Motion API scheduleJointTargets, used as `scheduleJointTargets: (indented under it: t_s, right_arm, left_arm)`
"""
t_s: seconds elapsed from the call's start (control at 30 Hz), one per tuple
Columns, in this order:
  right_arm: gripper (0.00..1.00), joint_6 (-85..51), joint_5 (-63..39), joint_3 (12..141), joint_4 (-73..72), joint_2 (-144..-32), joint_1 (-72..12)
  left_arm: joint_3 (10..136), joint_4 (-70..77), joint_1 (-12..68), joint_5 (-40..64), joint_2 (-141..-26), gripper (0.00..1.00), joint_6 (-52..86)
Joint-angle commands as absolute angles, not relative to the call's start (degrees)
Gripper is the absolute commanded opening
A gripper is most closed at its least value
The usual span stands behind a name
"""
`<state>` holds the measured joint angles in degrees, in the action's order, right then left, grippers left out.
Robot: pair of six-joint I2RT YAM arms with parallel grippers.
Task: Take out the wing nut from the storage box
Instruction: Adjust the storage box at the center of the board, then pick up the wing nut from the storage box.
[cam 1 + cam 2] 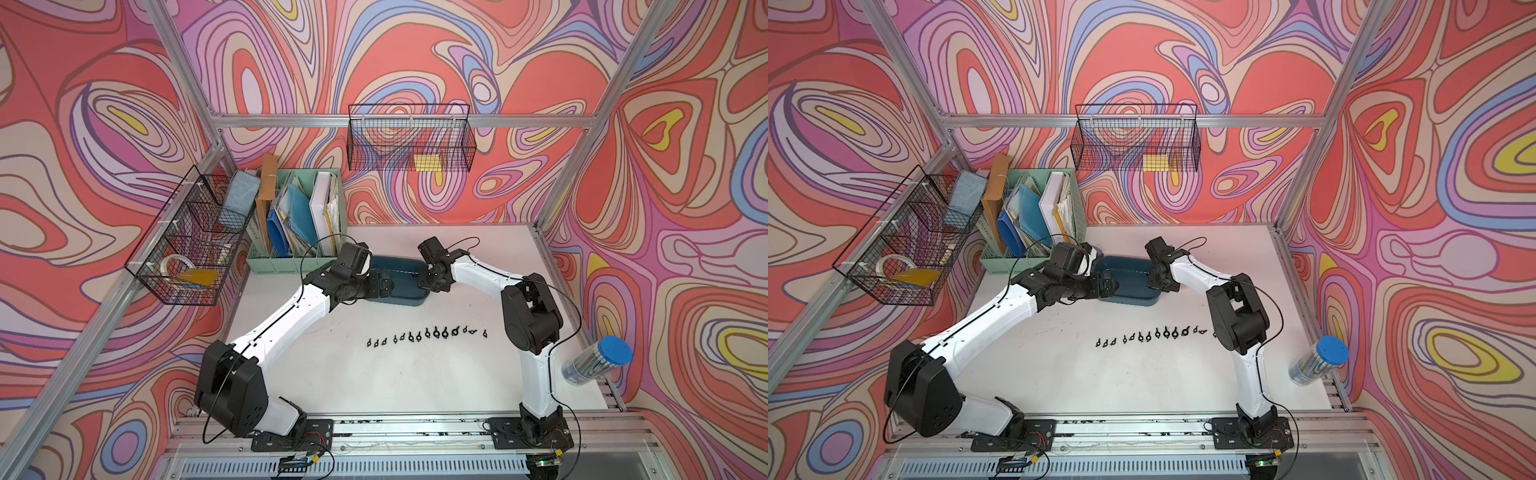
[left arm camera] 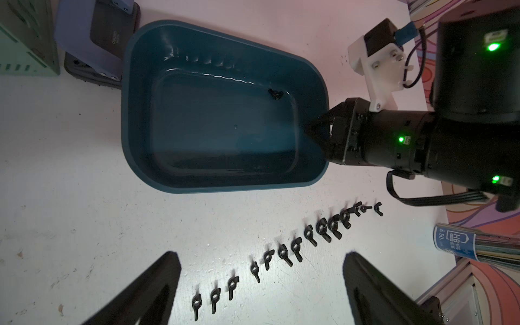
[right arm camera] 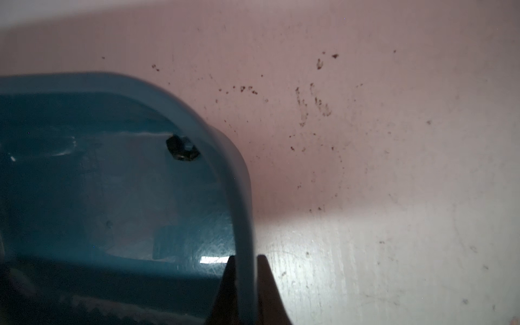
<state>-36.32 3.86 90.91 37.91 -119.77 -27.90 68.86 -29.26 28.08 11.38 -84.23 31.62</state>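
Note:
The dark teal storage box (image 1: 405, 301) sits mid-table in both top views, between my two arms. One black wing nut (image 2: 275, 94) lies inside it by a far corner, also visible in the right wrist view as wing nut (image 3: 182, 147). My right gripper (image 3: 244, 261) is shut on the box's rim (image 3: 243, 197), one finger inside and one outside. My left gripper (image 2: 260, 254) hovers at the box's other end, wide open, holding nothing.
A row of several black wing nuts (image 1: 428, 334) lies on the white table in front of the box. A mint-green file organiser (image 1: 297, 232) stands behind left. Wire baskets (image 1: 187, 241) hang on the walls. A blue-capped pencil tube (image 1: 596, 359) stands at the right edge.

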Motion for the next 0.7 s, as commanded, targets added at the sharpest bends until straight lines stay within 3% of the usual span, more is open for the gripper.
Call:
scheduleJointTargets:
  t_s: [0.0, 0.1, 0.2, 0.47, 0.67]
  right_arm:
    - [0.1, -35.6, 4.6, 89.5, 32.6, -117.7, -27.9]
    - [0.33, -35.2, 3.6, 89.4, 32.2, -117.3, -27.9]
    - [0.4, -34.4, 3.4, 89.3, 31.9, -115.8, -27.9]
    - [0.43, -32.3, 3.6, 94.3, 36.1, -114.1, -27.9]
    - [0.4, -40.0, -1.9, 102.9, 42.2, -118.8, -28.5]
  left_arm:
    - [70.5, -30.2, 27.8, 13.0, -86.2, 0.88, 32.0]
    - [70.7, -29.1, 27.8, 13.7, -87.5, 0.81, 31.5]
    - [71.6, -28.2, 27.9, 13.9, -89.3, 0.74, 29.9]
    - [75.5, -29.7, 27.9, 12.2, -92.8, 0.73, 29.1]
    - [75.3, -29.9, 27.8, 10.0, -91.1, 0.77, 28.5]
